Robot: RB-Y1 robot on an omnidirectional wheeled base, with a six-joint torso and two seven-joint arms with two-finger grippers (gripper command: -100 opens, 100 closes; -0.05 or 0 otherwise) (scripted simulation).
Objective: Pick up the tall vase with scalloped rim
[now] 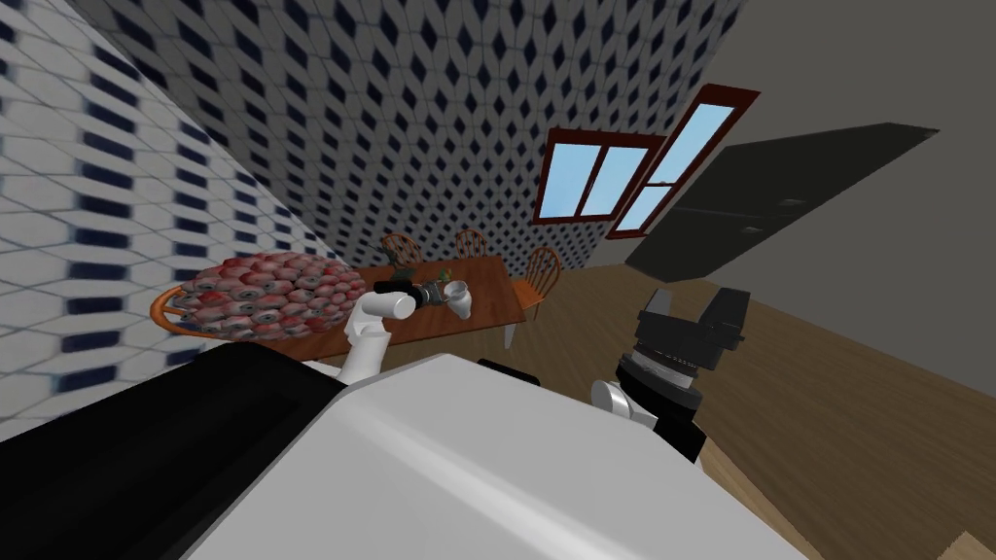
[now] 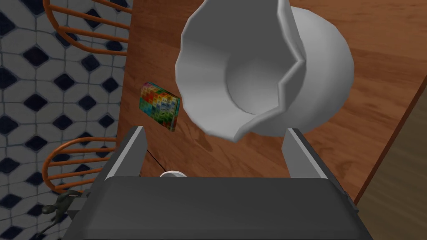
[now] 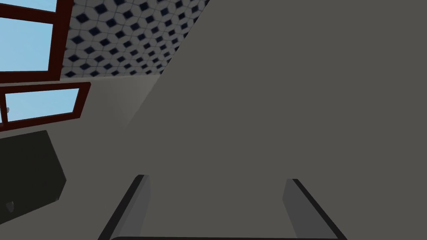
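Observation:
The vase (image 2: 258, 71) is pale grey-white with a round belly and a wide scalloped rim. It stands on the brown wooden table (image 2: 375, 62), and my left wrist view looks down into its mouth. My left gripper (image 2: 214, 130) is open just short of the vase, with the near edge of the rim reaching between the fingertips without touching them. In the head view the left gripper (image 1: 440, 293) is stretched out over the table (image 1: 491, 316) right beside the vase (image 1: 460, 297). My right gripper (image 1: 695, 303) is held up at my right side, open (image 3: 217, 179) and holding nothing.
A flat multicoloured box (image 2: 160, 106) lies on the table beside the vase, and a small white round thing (image 2: 172, 173) sits near the gripper body. A large red and grey bumpy mass (image 1: 272, 292) covers the table's left end. Orange wooden chairs (image 1: 541, 270) line the far side.

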